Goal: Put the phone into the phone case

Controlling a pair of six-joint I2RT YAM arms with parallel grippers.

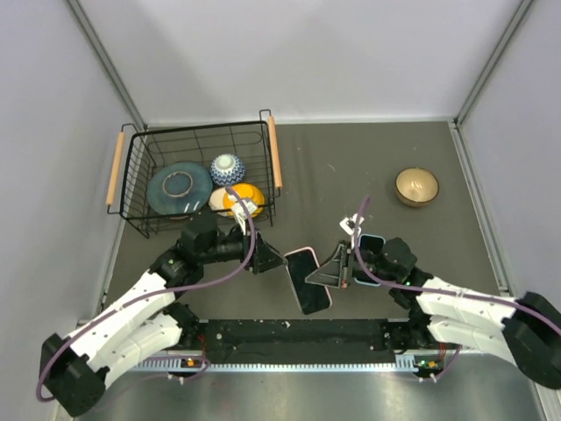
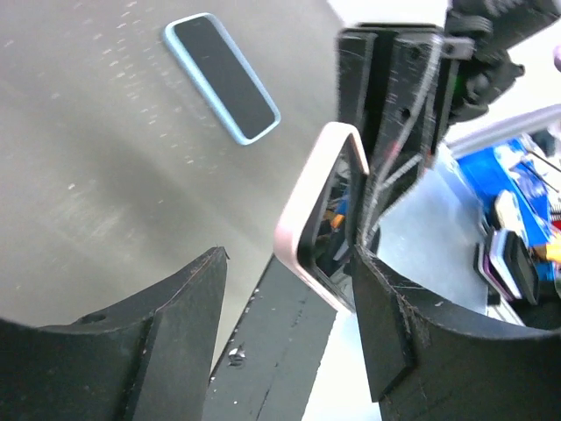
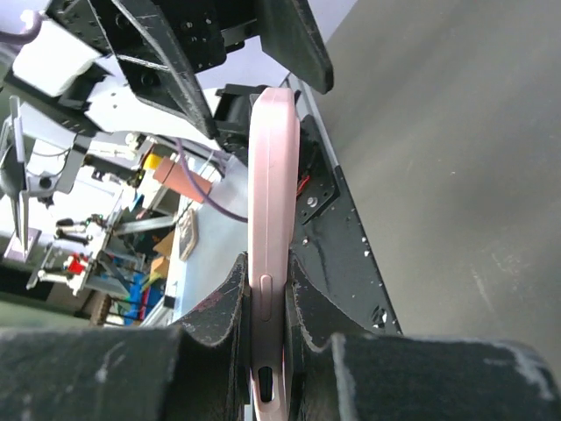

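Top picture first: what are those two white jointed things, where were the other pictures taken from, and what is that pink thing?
They are two robot arms bolted to the near edge of a table, each ending in two black fingers. The top picture looks down from above. The other two come from a camera on each wrist, so each shows its own fingers up close. The right arm's fingers are shut on the edge of a pink phone case, holding it up. Its glossy dark face suggests the phone already sits inside. The left arm's fingers are open beside it, holding nothing. Also on the table: a second phone with a light blue rim, a wire basket of dishes and a small bowl.
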